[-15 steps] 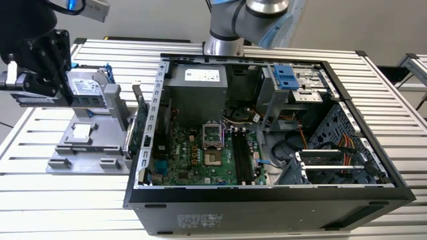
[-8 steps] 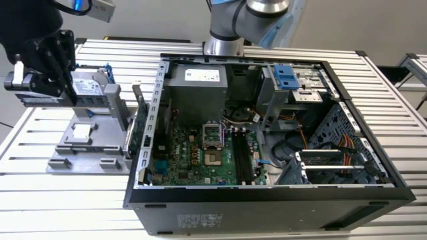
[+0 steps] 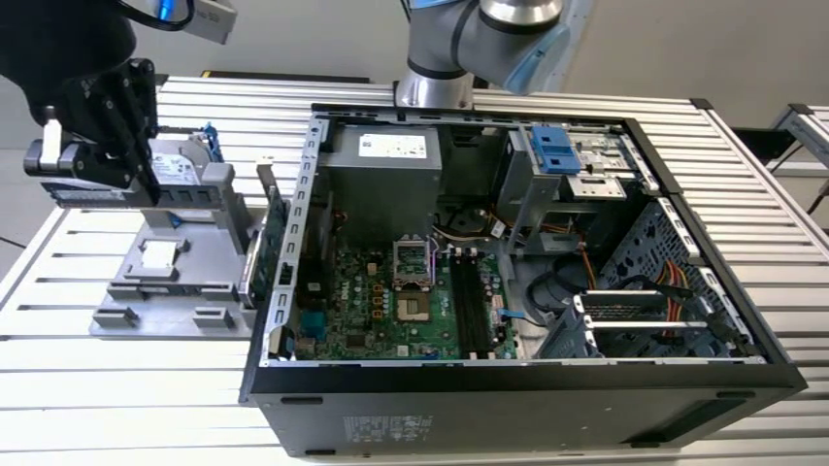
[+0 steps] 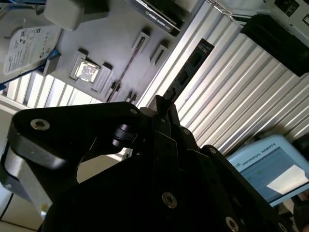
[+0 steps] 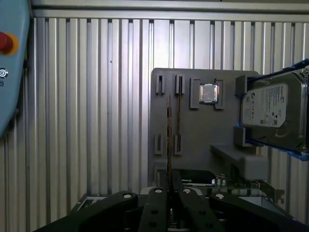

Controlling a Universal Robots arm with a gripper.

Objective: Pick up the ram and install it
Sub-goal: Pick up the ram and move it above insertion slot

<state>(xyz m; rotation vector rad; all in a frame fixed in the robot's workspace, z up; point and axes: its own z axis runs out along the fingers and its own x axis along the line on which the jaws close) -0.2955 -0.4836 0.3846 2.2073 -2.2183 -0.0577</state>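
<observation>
1. Open computer case (image 3: 518, 413), on the exterior view's right; its motherboard slots (image 3: 467, 306) look empty.
2. Grey fixture tray (image 3: 155, 296) sits beside the case, with the arm's head above it.
3. Gripper (image 4: 166, 106) has its jaws closed on the ram (image 4: 190, 67), pinched near one end (the rest juts free).
4. Judgement: the overhang could pivot. Carry slowly, keep the stick square to the slot and press evenly.

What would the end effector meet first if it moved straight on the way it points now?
Probably the grey parts holder, in the first wrist view lying straight beyond the end effector and the ram it grips; depth is unclear.
</observation>
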